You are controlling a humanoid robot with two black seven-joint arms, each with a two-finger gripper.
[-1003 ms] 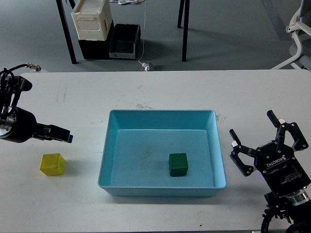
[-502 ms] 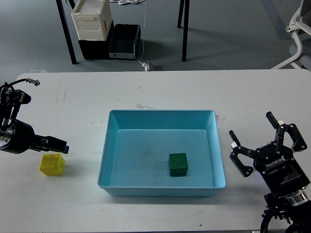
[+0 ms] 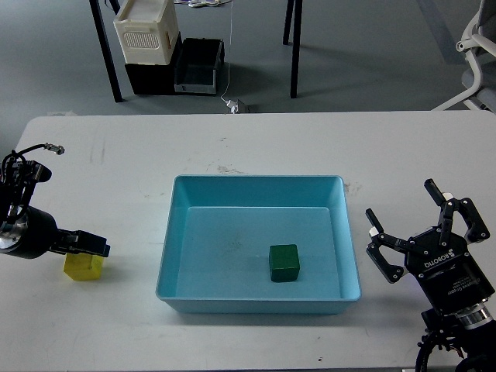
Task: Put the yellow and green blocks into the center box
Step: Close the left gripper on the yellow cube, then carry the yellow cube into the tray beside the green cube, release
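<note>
White rectangular tabletop carries a shallow light-blue plastic tray at centre. Open table all round it: broad bare strips at 9 and 3 o'clock of the tray, a wider band at 12 o'clock up to the far edge, a narrower one at 6 o'clock. Beyond the far edge, grey floor with a cream-and-black stack of bins and black table legs.

Dark green cube sits on the tray floor, toward 4 o'clock of the tray's middle, apart from all four walls. Faces run nearly square to the walls — no long axis to speak of.

Yellow cube rests on the table at 9 o'clock of the tray, well clear of its left wall and near the table's left edge. Its upper part is covered by the left black gripper, which sits directly over it, tip pointing to 3 o'clock. Fingers seen dark and end-on; they are parted, but cannot tell whether they are touching the cube.

Right black gripper stands at 3 o'clock of the tray, just off its right wall, fingers spread wide and holding nothing, pointing toward 12 o'clock.
</note>
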